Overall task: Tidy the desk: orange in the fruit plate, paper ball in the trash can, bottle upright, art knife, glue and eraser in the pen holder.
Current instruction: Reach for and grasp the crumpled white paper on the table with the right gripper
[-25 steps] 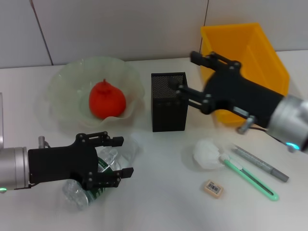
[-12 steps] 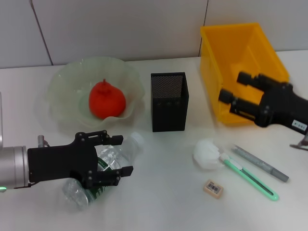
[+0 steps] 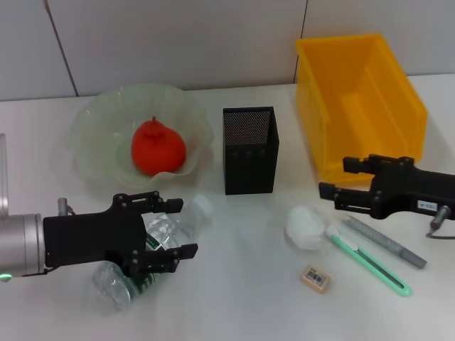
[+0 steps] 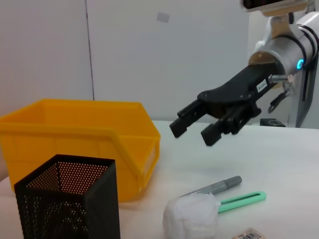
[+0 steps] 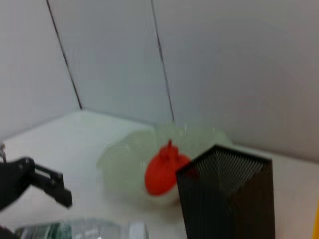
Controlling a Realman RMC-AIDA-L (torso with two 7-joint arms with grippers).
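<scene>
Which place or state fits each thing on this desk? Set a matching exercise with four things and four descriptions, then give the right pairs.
Things:
1. round red-orange orange
2. clear plastic bottle
3. white crumpled paper ball
4. small beige eraser

Descriptions:
A. lying on its side at the left gripper
B. in the pale green fruit plate
C. nearest the desk's front edge, right of centre
D. on the desk just below the right gripper

Pairs: 1-B, 2-A, 3-D, 4-C
</scene>
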